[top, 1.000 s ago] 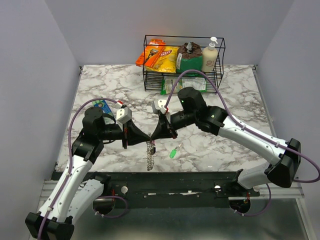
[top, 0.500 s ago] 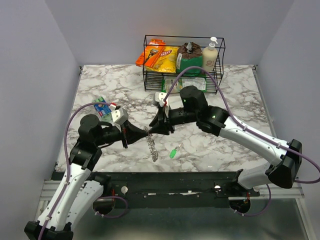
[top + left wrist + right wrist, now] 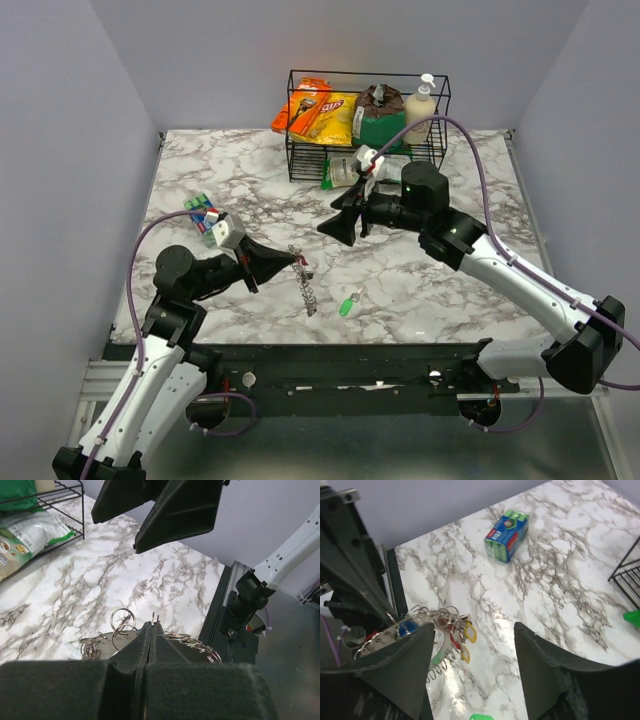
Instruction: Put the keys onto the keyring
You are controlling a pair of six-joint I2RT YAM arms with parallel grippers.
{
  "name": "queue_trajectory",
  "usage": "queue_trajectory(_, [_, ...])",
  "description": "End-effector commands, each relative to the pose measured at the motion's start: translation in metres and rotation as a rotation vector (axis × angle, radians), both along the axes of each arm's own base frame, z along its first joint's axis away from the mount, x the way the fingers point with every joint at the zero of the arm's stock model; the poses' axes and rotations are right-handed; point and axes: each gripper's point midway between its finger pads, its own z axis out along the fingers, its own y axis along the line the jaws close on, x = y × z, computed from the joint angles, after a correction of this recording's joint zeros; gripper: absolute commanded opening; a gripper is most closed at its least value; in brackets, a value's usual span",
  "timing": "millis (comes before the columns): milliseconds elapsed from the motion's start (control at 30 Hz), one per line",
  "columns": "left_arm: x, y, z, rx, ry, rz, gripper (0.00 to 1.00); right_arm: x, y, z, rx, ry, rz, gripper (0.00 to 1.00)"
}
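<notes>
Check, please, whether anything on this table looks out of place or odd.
One green key lies loose on the table, apart from the keyring, which hangs with other keys from the shut left fingers. It looks stray, since its place is on the ring. The right fingers are open and hold nothing.

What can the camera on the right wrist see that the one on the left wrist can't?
Only the right wrist: coloured keys hanging on the keyring, and a blue-green packet. Only the left wrist: the right arm's white link and black base. Both: the keyring, the left gripper shut on it, and the marble table.
</notes>
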Motion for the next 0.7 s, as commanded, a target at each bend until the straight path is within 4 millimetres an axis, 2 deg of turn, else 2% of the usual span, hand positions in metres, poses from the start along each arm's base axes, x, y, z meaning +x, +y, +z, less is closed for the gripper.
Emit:
queue_trajectory(0, [0.001, 0.0, 0.032, -0.094, -0.141, 0.021, 0.0, 0.008, -0.018, 0.006, 0.079, 0.056, -0.033, 0.78])
queue_trajectory(167, [-0.005, -0.007, 0.036, -0.099, -0.187, -0.049, 0.0, 0.01, -0.028, -0.001, 0.073, 0.062, -0.057, 0.87])
queue_trajectory(400, [-0.016, -0.009, 0.03, 0.044, -0.295, -0.1, 0.0, 0.013, -0.037, -0.013, 0.057, 0.075, -0.09, 1.0])
queue_trajectory(533, [-0.023, -0.005, 0.027, 0.096, -0.397, -0.11, 0.0, 0.014, -0.038, -0.023, 0.042, 0.092, -0.097, 1.0])
queue_trajectory(667, [-0.038, -0.002, 0.026, 0.11, -0.612, -0.139, 0.0, 0.015, -0.038, -0.035, 0.024, 0.113, -0.094, 1.0])
